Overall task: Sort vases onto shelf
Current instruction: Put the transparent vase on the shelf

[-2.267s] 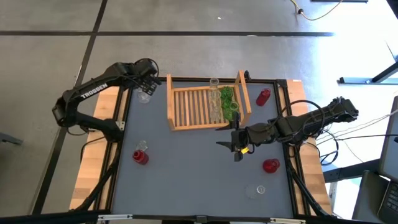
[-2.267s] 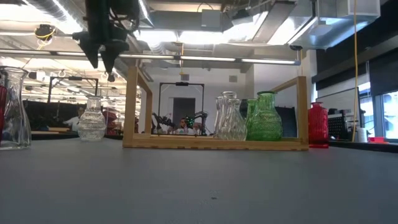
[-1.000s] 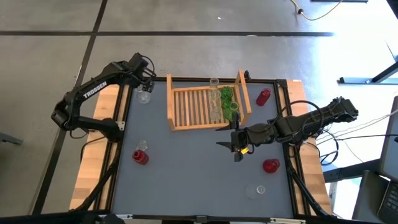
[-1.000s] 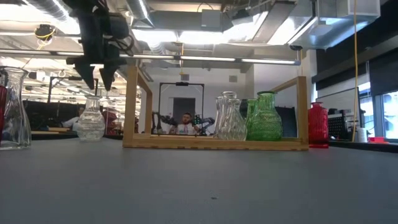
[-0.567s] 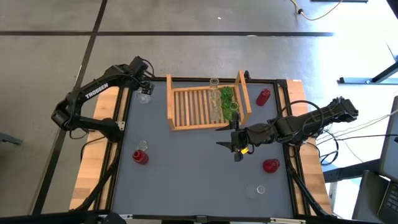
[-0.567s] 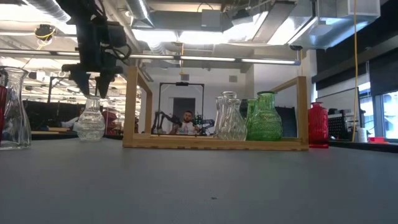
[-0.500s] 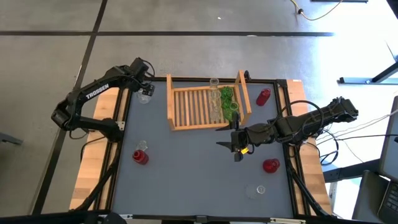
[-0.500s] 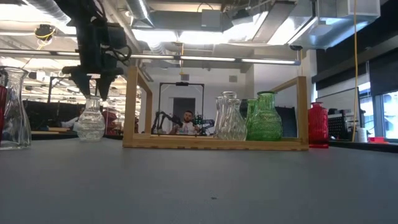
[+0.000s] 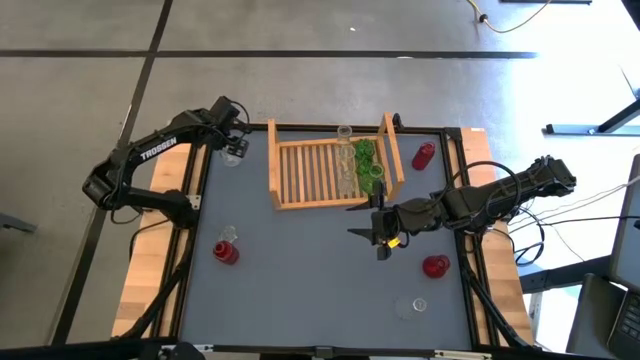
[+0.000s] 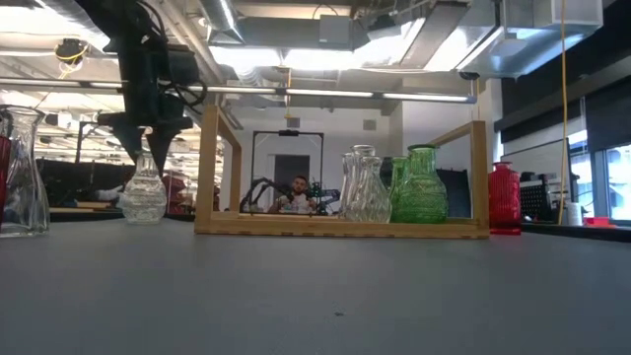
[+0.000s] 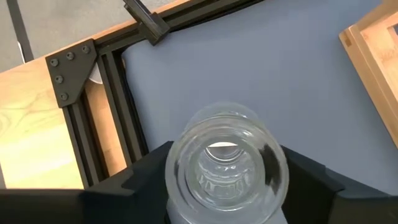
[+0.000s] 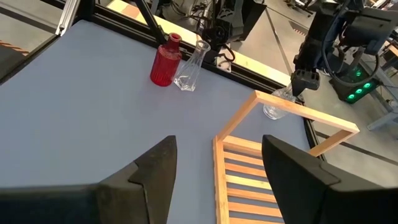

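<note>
A round clear vase [image 9: 232,155] stands on its base at the table's far left corner, to the left of the shelf [image 9: 300,172]. My left gripper [image 10: 147,156] points down over this clear vase [image 10: 144,192], open. Its fingers stand on either side of the neck [image 11: 227,155]. The shelf holds clear vases [image 9: 346,165] and green vases [image 9: 367,160] at its right end. My right gripper [image 9: 380,240] hovers open above the table, just in front of the shelf's near right corner, with nothing between its fingers [image 12: 155,174].
Red vases stand at the far right [image 9: 423,155], the near right [image 9: 434,266] and the near left [image 9: 225,252]. A tall clear vase [image 9: 229,234] stands beside the near left one. Another clear vase [image 9: 418,305] stands near the front right. The table's middle is bare grey mat.
My left gripper has come down over the round clear vase. Its fingertips, which hung above the rim, now flank the neck. The gap between them has narrowed. The vase has stayed where it was.
</note>
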`<state>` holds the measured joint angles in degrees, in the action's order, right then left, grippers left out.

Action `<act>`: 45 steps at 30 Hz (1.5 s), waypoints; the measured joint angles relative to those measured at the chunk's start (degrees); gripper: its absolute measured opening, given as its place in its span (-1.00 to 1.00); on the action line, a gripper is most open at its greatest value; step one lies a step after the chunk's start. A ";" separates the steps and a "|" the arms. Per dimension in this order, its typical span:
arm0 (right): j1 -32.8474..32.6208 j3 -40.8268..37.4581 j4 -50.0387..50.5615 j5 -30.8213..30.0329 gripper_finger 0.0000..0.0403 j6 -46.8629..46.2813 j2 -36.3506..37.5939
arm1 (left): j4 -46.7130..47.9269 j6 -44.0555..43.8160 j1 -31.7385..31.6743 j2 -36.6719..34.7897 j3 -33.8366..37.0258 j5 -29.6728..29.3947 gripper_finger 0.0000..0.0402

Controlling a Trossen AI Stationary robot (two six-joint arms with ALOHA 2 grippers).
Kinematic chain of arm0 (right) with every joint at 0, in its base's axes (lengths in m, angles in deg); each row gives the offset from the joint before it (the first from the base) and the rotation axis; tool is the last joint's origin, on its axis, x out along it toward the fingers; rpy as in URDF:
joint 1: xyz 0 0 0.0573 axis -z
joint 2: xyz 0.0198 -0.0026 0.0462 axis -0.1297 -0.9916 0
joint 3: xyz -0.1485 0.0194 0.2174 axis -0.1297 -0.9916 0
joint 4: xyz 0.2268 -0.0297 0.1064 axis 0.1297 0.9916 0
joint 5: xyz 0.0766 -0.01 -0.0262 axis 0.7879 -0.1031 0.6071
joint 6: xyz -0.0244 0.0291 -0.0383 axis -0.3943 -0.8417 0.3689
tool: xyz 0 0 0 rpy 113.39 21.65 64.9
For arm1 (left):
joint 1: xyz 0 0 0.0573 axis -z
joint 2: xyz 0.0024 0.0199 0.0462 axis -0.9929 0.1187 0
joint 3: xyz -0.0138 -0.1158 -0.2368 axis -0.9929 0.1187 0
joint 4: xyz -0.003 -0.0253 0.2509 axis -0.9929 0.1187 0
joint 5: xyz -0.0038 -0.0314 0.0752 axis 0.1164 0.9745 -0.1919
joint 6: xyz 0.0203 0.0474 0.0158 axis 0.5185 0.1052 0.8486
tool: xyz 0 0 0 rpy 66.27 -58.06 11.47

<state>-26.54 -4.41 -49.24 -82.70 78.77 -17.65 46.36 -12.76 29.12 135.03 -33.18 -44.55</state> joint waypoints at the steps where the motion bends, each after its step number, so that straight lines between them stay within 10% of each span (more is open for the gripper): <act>1: 0.00 0.00 -0.16 0.01 0.10 0.29 0.00 | 0.03 0.32 0.00 0.00 0.00 -0.02 0.15; 13: 0.04 0.04 -1.03 -0.03 0.10 0.87 -0.88 | 4.35 0.85 3.16 -0.02 -3.41 -1.27 0.10; 27: 0.18 0.02 -1.04 -1.16 0.10 2.17 -1.11 | 21.84 -0.68 13.11 -3.00 -27.34 -7.80 0.11; 45: 0.31 0.00 2.03 5.94 0.10 -4.46 -3.06 | 2.68 8.21 28.87 7.47 -37.07 0.03 0.12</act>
<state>-26.24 -4.41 -47.21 -76.75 74.31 -20.71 49.04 -4.56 58.00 142.50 -70.25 -44.52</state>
